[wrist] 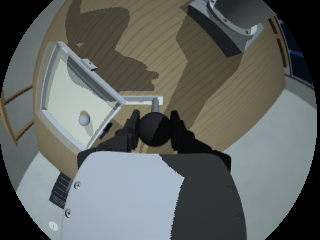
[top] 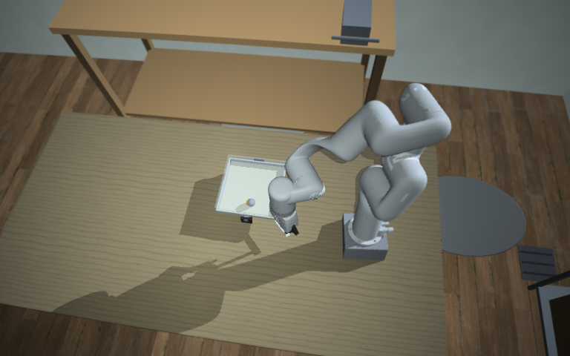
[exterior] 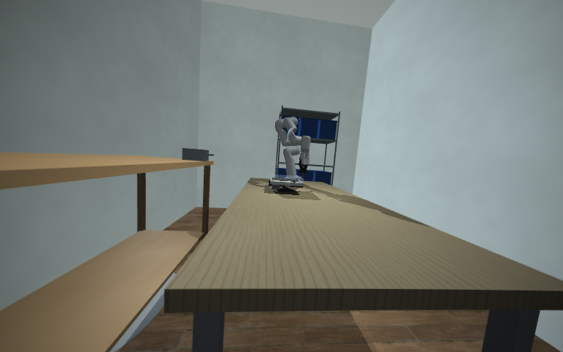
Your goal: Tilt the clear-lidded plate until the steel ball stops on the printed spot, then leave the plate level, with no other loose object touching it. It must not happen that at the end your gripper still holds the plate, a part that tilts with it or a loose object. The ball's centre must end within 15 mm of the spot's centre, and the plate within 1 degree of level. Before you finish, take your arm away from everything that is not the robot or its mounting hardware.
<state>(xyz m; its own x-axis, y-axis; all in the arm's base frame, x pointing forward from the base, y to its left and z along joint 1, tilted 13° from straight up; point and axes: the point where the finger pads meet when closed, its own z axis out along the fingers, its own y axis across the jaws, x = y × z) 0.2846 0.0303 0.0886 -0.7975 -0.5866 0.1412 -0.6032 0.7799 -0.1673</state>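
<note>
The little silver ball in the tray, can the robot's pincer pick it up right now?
Probably not. The ball lies inside the plate under its clear lid, and the pincer is already shut on the black knob at the plate's corner.

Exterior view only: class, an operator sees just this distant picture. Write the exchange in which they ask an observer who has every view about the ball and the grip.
Operator: I can't see inside the plate. Where is the ball?
Observer: From the top view, the steel ball lies near one edge of the plate, partly covering the orange spot.
Operator: Is the gripper holding anything?
Observer: In the wrist view, the gripper is shut on a dark round knob just off the plate's corner.
</note>
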